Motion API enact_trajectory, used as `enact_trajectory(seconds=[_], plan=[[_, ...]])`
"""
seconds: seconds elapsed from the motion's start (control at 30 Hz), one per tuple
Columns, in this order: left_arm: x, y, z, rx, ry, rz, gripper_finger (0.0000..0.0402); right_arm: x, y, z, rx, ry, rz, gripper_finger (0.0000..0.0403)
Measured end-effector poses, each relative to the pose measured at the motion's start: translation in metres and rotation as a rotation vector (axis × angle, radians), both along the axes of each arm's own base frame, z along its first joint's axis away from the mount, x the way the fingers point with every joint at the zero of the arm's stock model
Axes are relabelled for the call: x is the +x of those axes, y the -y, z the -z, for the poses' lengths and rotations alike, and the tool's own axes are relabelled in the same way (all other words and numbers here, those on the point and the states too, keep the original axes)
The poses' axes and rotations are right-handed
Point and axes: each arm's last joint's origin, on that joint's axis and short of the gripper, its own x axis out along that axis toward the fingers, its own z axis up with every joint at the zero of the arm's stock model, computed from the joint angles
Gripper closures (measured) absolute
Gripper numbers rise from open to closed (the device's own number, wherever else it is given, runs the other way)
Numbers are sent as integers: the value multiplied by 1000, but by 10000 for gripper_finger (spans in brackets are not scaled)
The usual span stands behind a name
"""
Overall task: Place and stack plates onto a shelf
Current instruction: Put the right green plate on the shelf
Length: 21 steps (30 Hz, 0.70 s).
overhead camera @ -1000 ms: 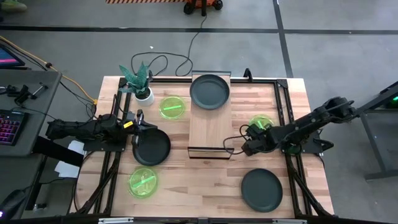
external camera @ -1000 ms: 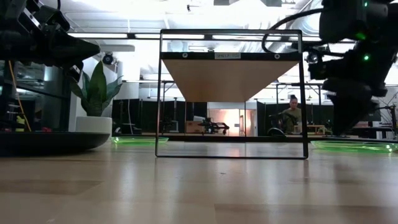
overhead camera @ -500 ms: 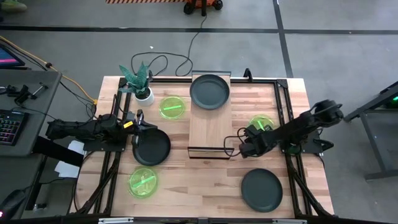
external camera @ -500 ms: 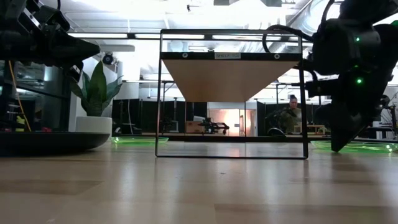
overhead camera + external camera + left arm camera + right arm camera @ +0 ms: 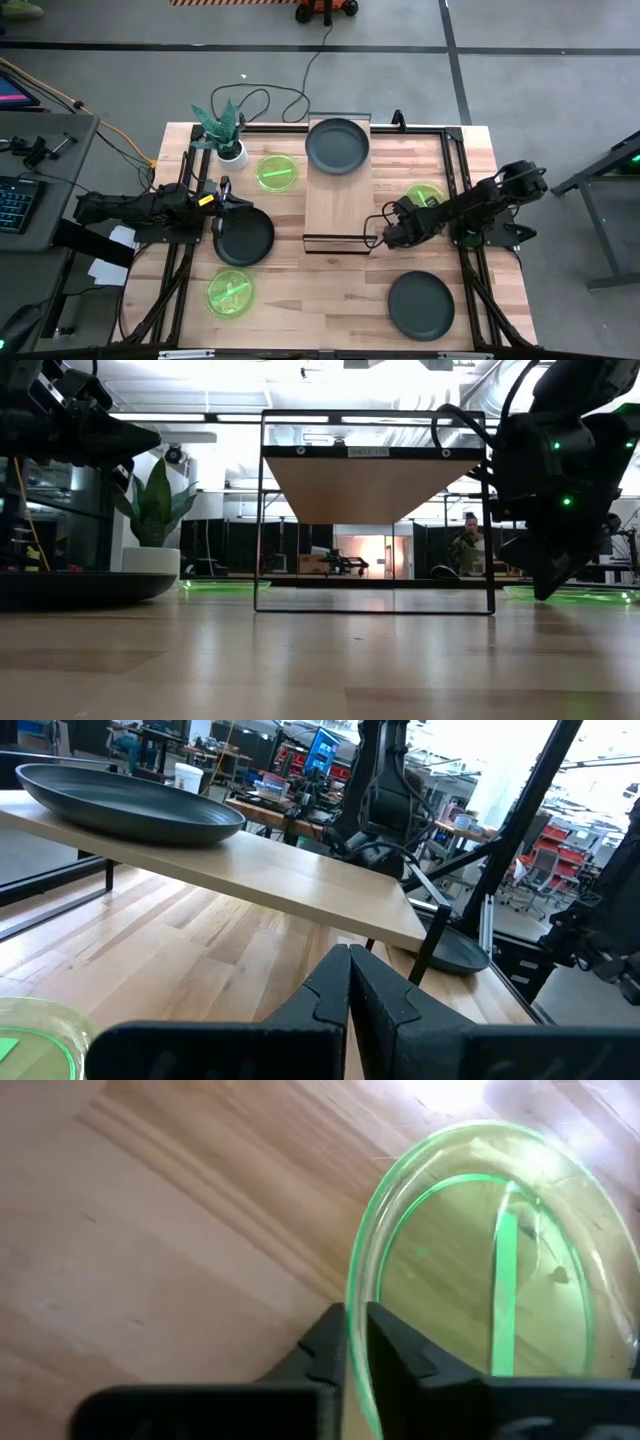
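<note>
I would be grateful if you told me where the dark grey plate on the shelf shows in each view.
High view: dark grey plate at the far end of the shelf.
Low view: not visible; only the shelf's underside shows.
Left wrist view: upper left, on the shelf board.
Right wrist view: not in it.
Shared landmark: the shelf.

- My right gripper [image 5: 385, 238] covers part of the translucent neon green round plate [image 5: 480, 1270], which 2 edges of my right wrist view crop.

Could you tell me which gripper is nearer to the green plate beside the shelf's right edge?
Right. The right gripper is shut on that green plate; the left gripper is across the shelf.
</note>
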Motion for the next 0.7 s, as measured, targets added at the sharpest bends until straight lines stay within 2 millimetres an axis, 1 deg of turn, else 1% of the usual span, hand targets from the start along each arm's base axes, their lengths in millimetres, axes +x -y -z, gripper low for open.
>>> enact_trajectory(seconds=[0.07, 0.17, 0.23, 0.4, 0.53, 0.7], plan=[[0, 0, 0, 0, 0, 0, 401, -1, 1, 1, -3, -4, 2, 398], [0, 0, 0, 0, 0, 0, 401, -4, 2, 4, -6, 2, 7, 390], [0, 0, 0, 0, 0, 0, 401, -5, 3, 5, -13, 1, 4, 392], [0, 0, 0, 0, 0, 0, 401, -4, 2, 2, -21, -7, -1, 401], [0, 0, 0, 0, 0, 0, 401, 4, -2, -8, -21, -21, -32, 403], [0, 0, 0, 0, 0, 0, 401, 11, -10, -29, -59, -74, -75, 403]])
